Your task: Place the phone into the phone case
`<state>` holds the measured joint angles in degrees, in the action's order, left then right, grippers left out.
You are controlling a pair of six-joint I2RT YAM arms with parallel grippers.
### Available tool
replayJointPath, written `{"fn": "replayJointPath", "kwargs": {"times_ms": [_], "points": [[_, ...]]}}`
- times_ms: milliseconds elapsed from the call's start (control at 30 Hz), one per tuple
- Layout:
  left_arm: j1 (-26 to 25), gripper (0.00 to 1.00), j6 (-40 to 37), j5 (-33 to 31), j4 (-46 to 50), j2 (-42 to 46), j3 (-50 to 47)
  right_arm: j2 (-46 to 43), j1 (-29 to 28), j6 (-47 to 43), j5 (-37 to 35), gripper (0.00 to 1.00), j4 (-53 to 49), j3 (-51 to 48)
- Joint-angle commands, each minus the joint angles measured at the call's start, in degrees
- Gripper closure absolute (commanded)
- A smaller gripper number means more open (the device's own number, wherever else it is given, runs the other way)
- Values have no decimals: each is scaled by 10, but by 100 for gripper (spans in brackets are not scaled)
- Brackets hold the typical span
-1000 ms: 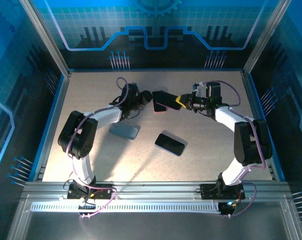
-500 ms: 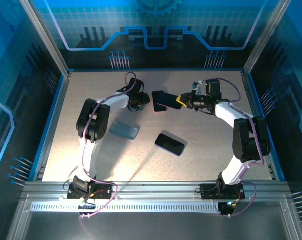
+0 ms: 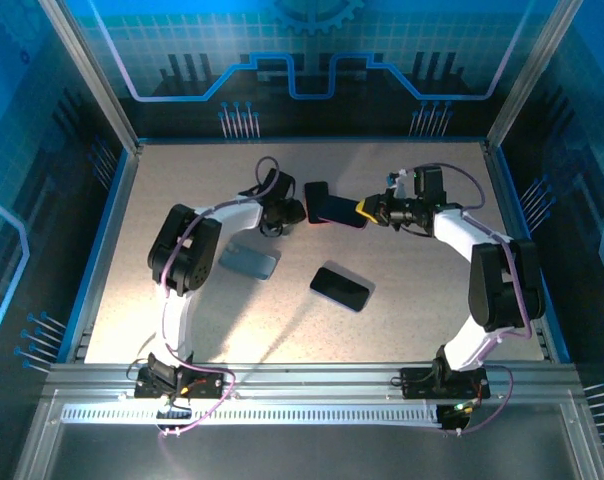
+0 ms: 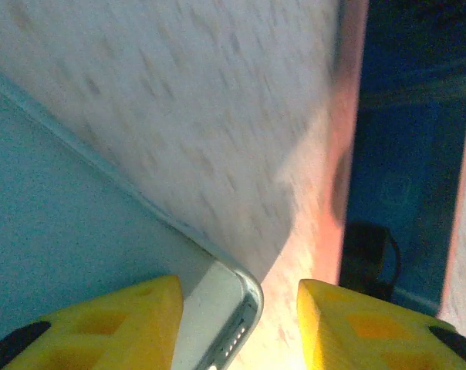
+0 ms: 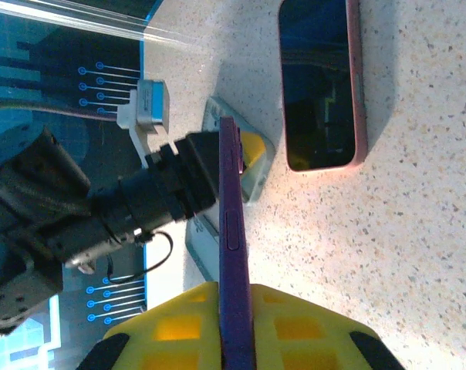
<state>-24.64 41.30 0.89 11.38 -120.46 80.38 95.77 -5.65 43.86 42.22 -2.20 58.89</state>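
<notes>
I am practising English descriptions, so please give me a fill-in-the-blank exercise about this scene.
The right gripper is shut on a thin ____ slab, held on edge.
The grey case lies nearer the ____ arm.
The fingers of the left gripper are ____.
Missing words: purple; left; yellow.
</notes>
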Motion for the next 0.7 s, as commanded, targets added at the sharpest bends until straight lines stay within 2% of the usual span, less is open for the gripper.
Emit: {"fn": "replayJointPath", "kwargs": {"times_ms": [0,133,267,367,533,667], "points": [[-44,55,69,25,37,17,-54,-34,9,-14,11,100,-7,-13],[-63,55,138,31,-3,41,-100,-50,9,-20,12,100,-9,-30],[-73,55,200,70,-78,51,-130,-59,9,-30,12,100,-18,-40],[-66,55,215,74,-107,76,-146,-59,5,-33,10,100,-23,-44],[-4,54,187,68,-122,133,-194,-57,-36,-60,-27,100,-57,-33],[62,53,148,66,-134,174,-228,-50,-71,-36,-43,100,-35,-30]]}}
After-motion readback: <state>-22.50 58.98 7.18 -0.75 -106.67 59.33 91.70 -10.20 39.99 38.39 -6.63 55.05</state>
